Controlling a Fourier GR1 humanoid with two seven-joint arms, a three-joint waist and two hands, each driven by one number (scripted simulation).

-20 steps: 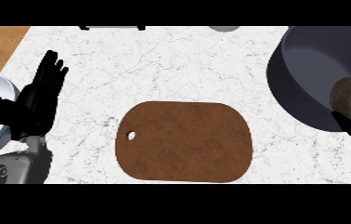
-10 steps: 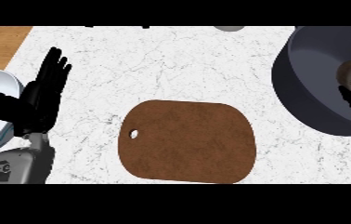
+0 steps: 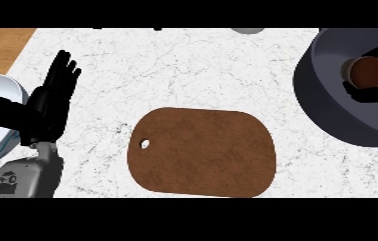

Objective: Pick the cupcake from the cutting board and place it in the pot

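The brown cupcake (image 3: 365, 70) shows at the right edge, inside the rim of the dark grey pot (image 3: 314, 95). Black fingers of my right hand (image 3: 356, 91) curl against its lower side; the rest of that hand lies past the view's edge. The brown cutting board (image 3: 203, 152), with a small hole near its left end, lies bare in the middle of the white marble counter. My left hand (image 3: 52, 97) rests open at the left edge, fingers up.
A grey round object (image 3: 247, 30) peeks in at the counter's far edge. A wooden strip (image 3: 13, 42) borders the counter at the top left. My grey left forearm (image 3: 26, 177) fills the lower left corner.
The cupcake, held by my right hand, has moved farther away over the pot's inside. The left hand has stayed where it was.
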